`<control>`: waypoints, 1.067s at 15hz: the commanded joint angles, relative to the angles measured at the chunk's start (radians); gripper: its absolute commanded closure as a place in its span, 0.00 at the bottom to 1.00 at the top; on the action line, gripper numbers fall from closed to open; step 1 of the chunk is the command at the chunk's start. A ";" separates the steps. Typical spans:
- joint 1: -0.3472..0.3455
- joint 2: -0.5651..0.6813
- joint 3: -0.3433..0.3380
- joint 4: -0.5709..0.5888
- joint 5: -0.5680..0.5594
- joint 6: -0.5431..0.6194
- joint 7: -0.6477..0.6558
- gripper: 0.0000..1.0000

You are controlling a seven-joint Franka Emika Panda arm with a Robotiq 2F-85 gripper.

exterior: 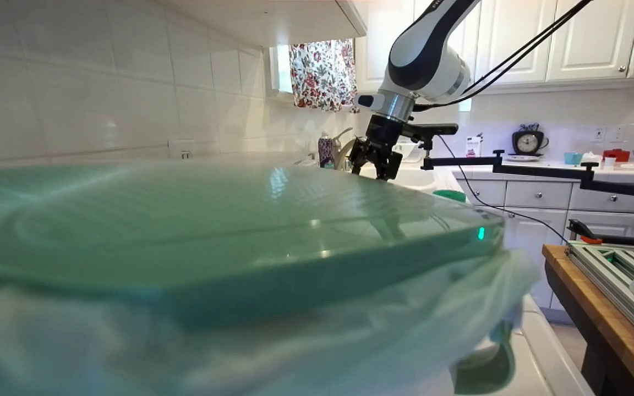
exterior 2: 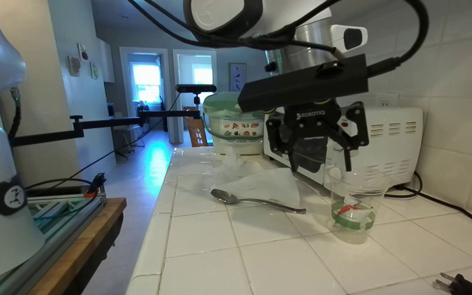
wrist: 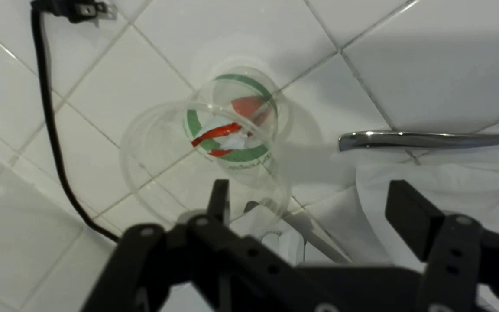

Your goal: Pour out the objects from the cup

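- In an exterior view, the cup (exterior 2: 357, 205) stands upright on the tabletop (exterior 2: 277, 266), near the oven (exterior 2: 387, 143) and apart from the spoon (exterior 2: 260, 200). It is clear, with a green band, and red and white scraps (exterior 2: 347, 209) lie low inside. The end effector (exterior 2: 321, 164) hangs above and to one side; from this angle a fingertip (exterior 2: 347, 161) overlaps the rim, but whether they touch cannot be told. The pour looks not yet done: cup down, contents in.
- In an exterior view, the tub (exterior: 229, 231) looms blurred in the foreground, with the end effector beyond it, pointing down. The cup cannot be made out, so little about progress can be read here.
- In the wrist view, the fingers (wrist: 414, 221) stand well apart with nothing held between them. The cup sits mostly off to one side of that gap, and the nearer finger hides part of its rim.
- By my judgement the task is at the approach, with neither grasp nor pour made. Left to do: line up with the cup, close on it, lift, tilt, and let the scraps drop out; where they should land, nothing here tells.
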 commanded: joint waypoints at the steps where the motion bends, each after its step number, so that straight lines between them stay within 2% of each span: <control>1: -0.013 0.034 0.006 0.028 0.046 -0.002 -0.077 0.24; 2: -0.016 0.039 0.006 0.030 0.046 -0.002 -0.079 0.21; 6: -0.023 0.051 0.009 0.039 0.046 -0.003 -0.086 0.28; 10: -0.026 0.053 0.009 0.045 0.045 -0.004 -0.100 0.55; 15: -0.032 0.058 0.010 0.056 0.046 -0.003 -0.123 0.56; 16: -0.033 0.059 0.010 0.056 0.045 -0.002 -0.127 0.59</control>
